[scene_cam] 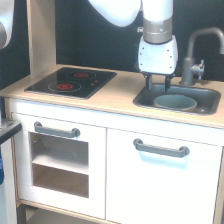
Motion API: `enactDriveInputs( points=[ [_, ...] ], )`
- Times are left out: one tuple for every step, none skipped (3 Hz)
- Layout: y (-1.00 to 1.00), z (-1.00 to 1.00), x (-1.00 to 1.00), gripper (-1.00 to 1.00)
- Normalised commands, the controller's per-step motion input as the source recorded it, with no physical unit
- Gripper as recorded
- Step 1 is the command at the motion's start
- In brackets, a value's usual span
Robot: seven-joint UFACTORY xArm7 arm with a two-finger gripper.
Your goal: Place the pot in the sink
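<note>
The white cabinet of the toy kitchen fills the foreground from where I watch, with a grey handle above its open shelf and a second handle on the door toward the exterior view's right. Above it runs the light wood counter. The black stovetop with red rings sits at the exterior view's left. At the right, the pot stands upright inside the sink, its tan rim showing just below counter level. My arm hangs straight down over the sink's rear left part, and the gripper sits just above and behind the pot's left rim; its dark fingers are wide open and pinch nothing. The grey tap rises behind the sink at the right.
</note>
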Motion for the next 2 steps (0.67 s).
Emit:
enactDriveInputs(
  points=[
    [-0.13, 1.00, -0.04, 1.00],
    [-0.08, 0.87, 0.32, 1.00]
  ],
)
